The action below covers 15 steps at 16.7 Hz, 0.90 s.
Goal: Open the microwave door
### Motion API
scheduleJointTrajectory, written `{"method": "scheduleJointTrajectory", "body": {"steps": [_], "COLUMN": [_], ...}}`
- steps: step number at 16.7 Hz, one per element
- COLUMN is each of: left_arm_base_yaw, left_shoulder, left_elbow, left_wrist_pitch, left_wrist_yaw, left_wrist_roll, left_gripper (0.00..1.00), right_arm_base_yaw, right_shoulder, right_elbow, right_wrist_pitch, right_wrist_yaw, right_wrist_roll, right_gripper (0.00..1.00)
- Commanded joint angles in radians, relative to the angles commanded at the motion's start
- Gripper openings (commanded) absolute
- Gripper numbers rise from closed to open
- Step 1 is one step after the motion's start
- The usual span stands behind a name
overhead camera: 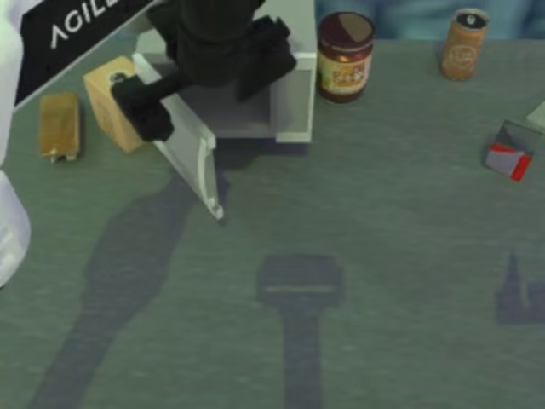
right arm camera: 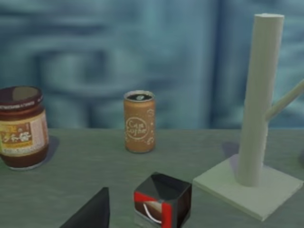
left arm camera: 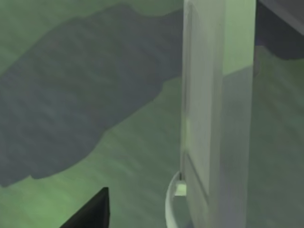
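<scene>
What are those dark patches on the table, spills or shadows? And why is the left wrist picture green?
Top view: they are shadows on the table, one long arm-shaped streak below the open microwave door, two smaller shapes to its right. Left wrist view: the table carries a green cast, with a broad arm shadow beside the door. Right wrist view: the backdrop is blurred, the can sharp.

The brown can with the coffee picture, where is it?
The can stands at the table's far edge in the top view, right of the jar and apart from it.
</scene>
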Motion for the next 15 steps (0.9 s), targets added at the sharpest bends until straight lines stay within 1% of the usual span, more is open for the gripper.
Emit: {"method": "scheduleJointTrajectory", "body": {"steps": [7,14,15], "left_arm_base_yaw": [0.017,0.019,0.019], "left_shoulder": [-0.057,-0.064,-0.064], "left_elbow": [-0.190,-0.213,-0.213], "left_wrist_pitch": [0.137,0.154,0.154], "left_wrist_yaw": [0.001,0.001,0.001], "left_wrist_roll": [0.017,0.019,0.019], "left_gripper": [1.00,1.00,0.92], "right_arm_base_yaw": [0.000,0.000,0.000], "right_shoulder": [0.000,0.000,0.000], "right_elbow": [0.000,0.000,0.000], "right_wrist_pitch": [0.000,0.000,0.000], "right_wrist_yaw": [0.000,0.000,0.000], "right_wrist_roll": [0.000,0.000,0.000], "right_gripper": [1.00,1.00,1.00]}}
